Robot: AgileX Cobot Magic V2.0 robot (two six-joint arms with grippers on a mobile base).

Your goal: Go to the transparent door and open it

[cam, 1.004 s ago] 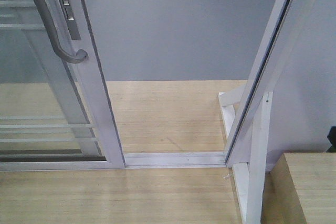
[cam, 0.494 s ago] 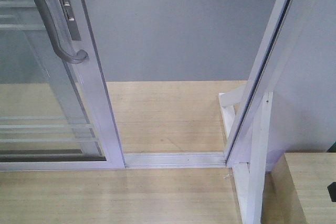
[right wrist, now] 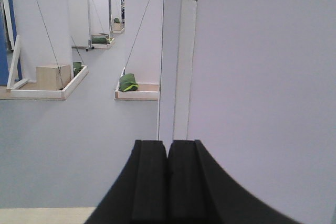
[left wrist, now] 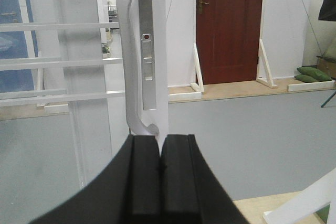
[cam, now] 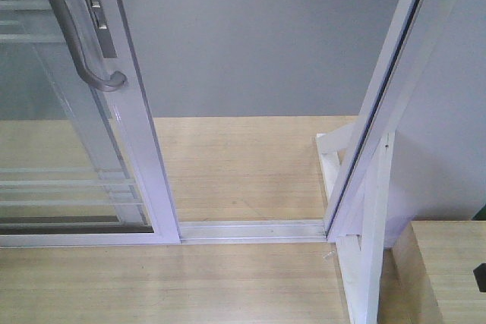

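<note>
Place: you're in a test hall of mock-ups.
Evidence: braced freestanding white wall panels, dark red wooden door beyond your left pincer.

- No text, label, brand, number or sign can be read in any view.
- The grey metal lock plate beside the handle carries no legible marking.

surface: wood floor | on it: white track (across the opening)

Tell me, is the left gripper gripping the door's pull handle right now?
No. In the left wrist view the left gripper is shut on nothing, with the pull handle ahead of it, untouched.
</note>
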